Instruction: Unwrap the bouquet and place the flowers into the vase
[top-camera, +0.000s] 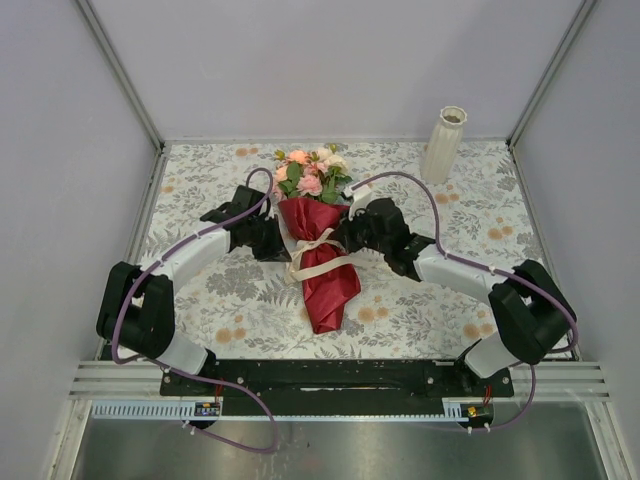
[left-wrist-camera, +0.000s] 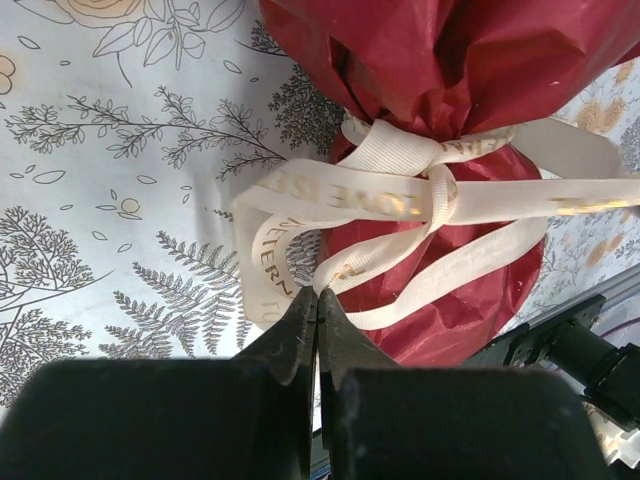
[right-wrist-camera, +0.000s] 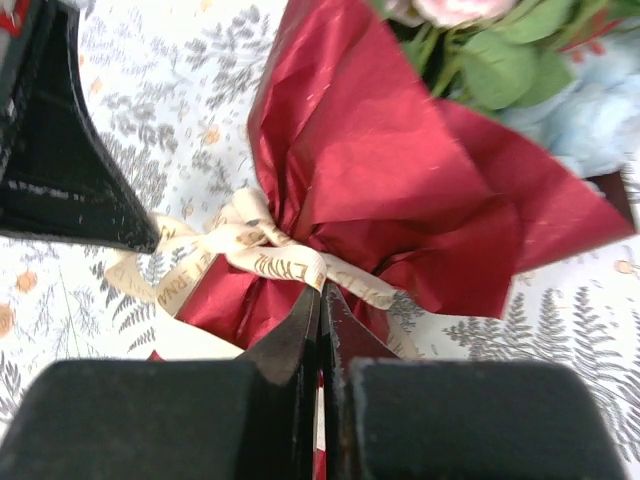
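Bouquet (top-camera: 330, 285) lies flat mid-table (top-camera: 215, 300), between both arms. Its wrap is on, the ribbon (top-camera: 314, 250) is tied round the neck, and the flowers (top-camera: 312, 172) point to the far side. Vase (top-camera: 443, 145) stands upright far right, well apart, no stems in it. Treat all steps as outstanding: untie, unwrap, transfer.

L gripper (left-wrist-camera: 316, 305): jaws pressed together, pinching a ribbon loop. R gripper (right-wrist-camera: 322, 292): jaws pressed together on a ribbon tail beside the knot.

Bright, even light; soft shadows; blurry wrist-view foregrounds.
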